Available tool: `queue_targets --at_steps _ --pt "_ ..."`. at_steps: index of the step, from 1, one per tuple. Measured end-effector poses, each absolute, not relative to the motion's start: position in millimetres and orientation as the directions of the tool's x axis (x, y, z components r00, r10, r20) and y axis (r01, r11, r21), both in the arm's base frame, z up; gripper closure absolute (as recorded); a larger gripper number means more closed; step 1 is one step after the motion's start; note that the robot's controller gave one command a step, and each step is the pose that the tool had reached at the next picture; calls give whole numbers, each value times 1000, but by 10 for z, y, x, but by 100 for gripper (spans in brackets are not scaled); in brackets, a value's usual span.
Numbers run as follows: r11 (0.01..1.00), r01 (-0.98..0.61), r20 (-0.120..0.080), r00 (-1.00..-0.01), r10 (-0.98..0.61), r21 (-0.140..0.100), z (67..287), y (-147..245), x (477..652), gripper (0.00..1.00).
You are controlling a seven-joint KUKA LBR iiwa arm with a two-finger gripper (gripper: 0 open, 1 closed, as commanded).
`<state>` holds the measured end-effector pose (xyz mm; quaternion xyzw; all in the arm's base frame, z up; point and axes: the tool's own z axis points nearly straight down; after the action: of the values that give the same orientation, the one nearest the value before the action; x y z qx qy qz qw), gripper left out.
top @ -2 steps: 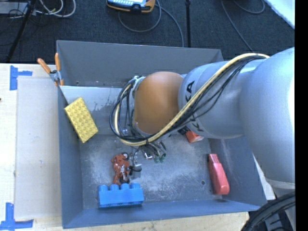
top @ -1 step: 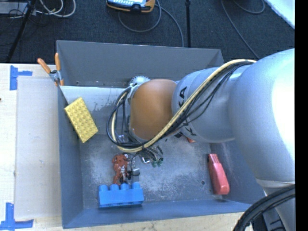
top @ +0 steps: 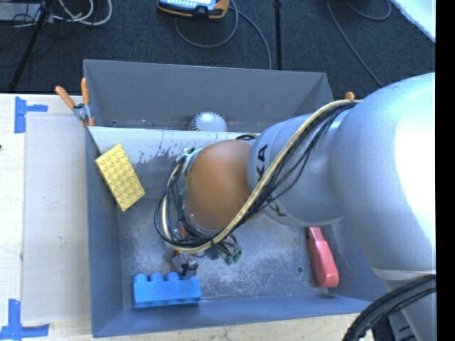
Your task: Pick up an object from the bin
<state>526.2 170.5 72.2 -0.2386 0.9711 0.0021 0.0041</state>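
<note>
the silver arm (top: 370,176) reaches in over the right edge of the grey metal bin (top: 128,240) and covers much of its right half. black and yellow cables run along the arm and loop round its rounded orange wrist cover (top: 217,187), which hangs over the middle of the bin floor.

a yellow studded plate (top: 119,177) lies tilted near the bin's far left corner, close to the left wall and well apart from the claw. a blue toy brick (top: 167,290) with studs along its top lies along the near edge, left of the middle. a red, elongated thing (top: 322,256) lies near the near right corner, partly under the arm. a white ball (top: 207,121) rests against the far wall, just behind the orange cover.

the claw (top: 186,263) points down below the orange cover, just above the blue brick's far right end and close to its studs. whether it touches the brick cannot be told, nor whether the claw is spread or pressed together, since cables and shadow hide its tip.
</note>
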Motion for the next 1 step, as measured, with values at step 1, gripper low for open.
queue_targets --at_steps 1 --pt "887 -462 -9 -887 -461 1 707 1694 5261 0"
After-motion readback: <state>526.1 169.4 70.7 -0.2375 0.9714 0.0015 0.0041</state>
